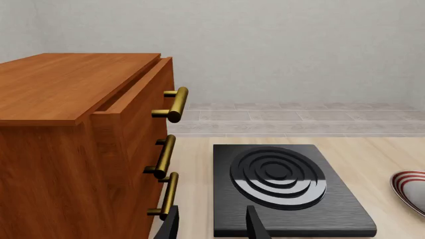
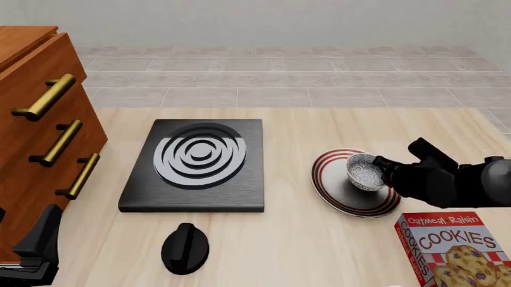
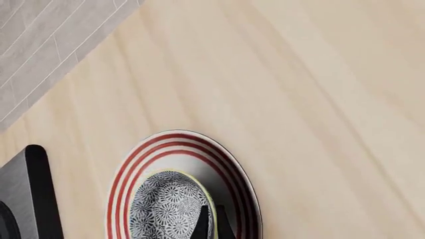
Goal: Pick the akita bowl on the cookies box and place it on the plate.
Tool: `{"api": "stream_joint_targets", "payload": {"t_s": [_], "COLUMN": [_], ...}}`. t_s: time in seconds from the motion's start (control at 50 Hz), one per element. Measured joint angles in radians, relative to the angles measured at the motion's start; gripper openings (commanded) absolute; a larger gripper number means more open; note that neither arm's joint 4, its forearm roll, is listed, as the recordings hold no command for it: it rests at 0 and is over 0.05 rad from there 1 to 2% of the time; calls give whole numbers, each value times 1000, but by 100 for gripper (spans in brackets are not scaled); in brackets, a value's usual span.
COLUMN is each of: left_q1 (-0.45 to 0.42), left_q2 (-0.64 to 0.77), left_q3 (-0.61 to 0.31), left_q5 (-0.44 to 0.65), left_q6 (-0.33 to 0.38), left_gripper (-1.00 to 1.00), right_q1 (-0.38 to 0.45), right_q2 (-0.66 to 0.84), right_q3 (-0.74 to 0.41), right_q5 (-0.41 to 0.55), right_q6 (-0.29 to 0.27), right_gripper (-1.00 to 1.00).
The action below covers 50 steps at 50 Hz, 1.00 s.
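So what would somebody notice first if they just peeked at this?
Probably the right gripper pinching the speckled akita bowl over the red-ringed plate, right of the black stove. Then the red cookies box at the near right corner.

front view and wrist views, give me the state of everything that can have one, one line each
akita bowl: upright over the plate, gripped at its rim
plate: flat on the table, under the bowl
cookies box: lying flat, nothing on it
right gripper: shut on the bowl's rim
left gripper: open, holding nothing
top drawer: closed
stove knob: position unclear
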<state>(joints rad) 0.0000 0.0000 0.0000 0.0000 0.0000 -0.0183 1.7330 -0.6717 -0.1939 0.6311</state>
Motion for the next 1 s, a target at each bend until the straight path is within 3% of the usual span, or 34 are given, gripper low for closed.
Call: {"api": "stream_joint_targets", "payload": {"t_s": [0.18,0.2,0.66,1.0], "left_q1": [0,0,0,0], "left_q2": [0,0,0,0], "left_q3": [0,0,0,0], "left_q5": [0,0,0,0], "left_q6": [0,0,0,0], "left_gripper": [100,100,100,100], "right_q1": [0,0,27,-35], "right_q2": [3,3,-3,-205], "right_q3": [0,-1,10,8], "right_q5": [-5,-3,-5,132], "right_q6": [1,-1,26,-22], "right_gripper": [-100,100,100,100]}}
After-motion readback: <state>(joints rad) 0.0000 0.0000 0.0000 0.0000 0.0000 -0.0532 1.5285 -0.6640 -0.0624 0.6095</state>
